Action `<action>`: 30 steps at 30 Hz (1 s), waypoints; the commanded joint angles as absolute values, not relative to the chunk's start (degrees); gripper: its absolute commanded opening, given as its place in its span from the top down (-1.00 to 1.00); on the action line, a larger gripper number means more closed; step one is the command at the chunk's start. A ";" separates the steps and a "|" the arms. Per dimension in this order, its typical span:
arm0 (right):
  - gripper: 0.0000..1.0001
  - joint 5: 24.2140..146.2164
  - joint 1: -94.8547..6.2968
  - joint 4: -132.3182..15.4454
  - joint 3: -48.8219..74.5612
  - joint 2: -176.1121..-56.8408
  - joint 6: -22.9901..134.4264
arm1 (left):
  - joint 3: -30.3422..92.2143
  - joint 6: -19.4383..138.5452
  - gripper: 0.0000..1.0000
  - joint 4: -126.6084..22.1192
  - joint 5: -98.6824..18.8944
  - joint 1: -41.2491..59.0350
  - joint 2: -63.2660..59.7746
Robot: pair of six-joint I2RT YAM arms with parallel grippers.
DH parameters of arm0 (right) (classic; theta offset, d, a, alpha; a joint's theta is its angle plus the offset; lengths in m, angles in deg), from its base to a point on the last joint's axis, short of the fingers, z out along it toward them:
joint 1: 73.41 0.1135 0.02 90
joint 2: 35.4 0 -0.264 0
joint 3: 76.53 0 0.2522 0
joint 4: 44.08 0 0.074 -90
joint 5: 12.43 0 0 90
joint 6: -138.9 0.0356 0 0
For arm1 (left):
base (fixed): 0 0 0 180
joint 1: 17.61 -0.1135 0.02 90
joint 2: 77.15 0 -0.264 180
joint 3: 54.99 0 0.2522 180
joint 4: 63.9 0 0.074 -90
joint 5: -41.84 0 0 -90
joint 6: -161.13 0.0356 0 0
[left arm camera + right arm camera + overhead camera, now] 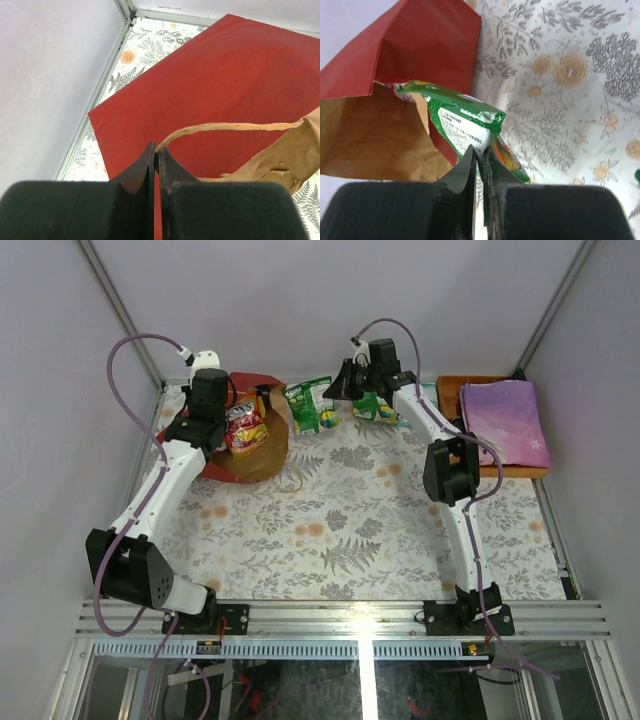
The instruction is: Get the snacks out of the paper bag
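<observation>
The paper bag (268, 452) is lying on its side near the far left corner of the table (350, 540), with its mouth turned toward the table's middle. A yellow-red packet (245, 427) is showing inside the opening. The left gripper (157, 148) is pinching the bag's twisted paper handle (225, 126), jaws pressed fully together, which is anchoring the bag. The right gripper (480, 150) is clamping the corner of a green packet (465, 117) just outside the mouth, by the far edge — its jaws are closed down to the foil's thickness.

The step in hand looks like drawing this packet clear. To do it well, the right arm should be pulling straight away from the mouth toward the right edge, lifting the packet just enough to miss the kraft lip. Meanwhile the left should be holding the handle taut so the bag is not dragging along — then the packet can go down beside the other green packet (375, 408).
</observation>
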State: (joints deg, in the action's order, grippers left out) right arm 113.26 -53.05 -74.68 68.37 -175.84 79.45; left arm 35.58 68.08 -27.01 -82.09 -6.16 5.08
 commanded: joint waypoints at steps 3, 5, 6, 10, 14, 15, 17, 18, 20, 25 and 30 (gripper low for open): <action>1.00 118.20 -55.55 -65.62 76.98 -182.45 86.90 | 36.93 68.11 1.00 -28.52 -84.02 -6.91 4.60; 1.00 119.85 -56.05 -64.38 79.70 -185.67 89.17 | 37.13 67.91 1.00 -28.43 -83.64 -6.88 4.69; 1.00 120.81 -56.08 -63.77 80.86 -187.17 90.40 | 37.18 67.84 1.00 -28.31 -83.42 -6.88 4.75; 1.00 121.19 -56.18 -62.66 82.15 -190.64 92.12 | 37.18 67.54 1.00 -27.96 -82.89 -6.89 4.90; 1.00 118.02 -56.79 -63.49 81.03 -190.28 89.81 | 37.14 67.45 1.00 -27.58 -83.13 -6.88 5.06; 1.00 117.85 -57.06 -63.40 81.27 -190.38 89.69 | 37.18 67.36 1.00 -27.56 -83.01 -6.91 5.11; 0.96 117.83 -57.45 -63.77 82.46 -190.73 89.37 | 37.25 67.20 1.00 -27.48 -82.62 -6.88 5.12; 0.92 117.83 -57.70 -63.97 82.96 -190.86 89.22 | 37.40 67.17 1.00 -27.47 -82.47 -6.86 5.15; 0.76 117.59 -58.30 -64.40 83.41 -190.68 88.67 | 37.50 67.09 1.00 -27.26 -82.21 -6.88 5.26; -0.84 115.05 -58.46 -69.86 82.89 -187.33 80.92 | 37.74 66.82 1.00 -27.11 -81.93 -6.84 5.67; -0.99 104.22 -58.00 -71.97 69.52 -171.21 72.38 | 37.92 66.64 1.00 -26.94 -81.90 -6.80 5.59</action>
State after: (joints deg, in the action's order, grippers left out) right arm 112.84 -58.16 -71.23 77.02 -189.35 81.24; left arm 35.89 67.87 -26.85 -81.74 -6.47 5.22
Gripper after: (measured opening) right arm 0.993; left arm 0.009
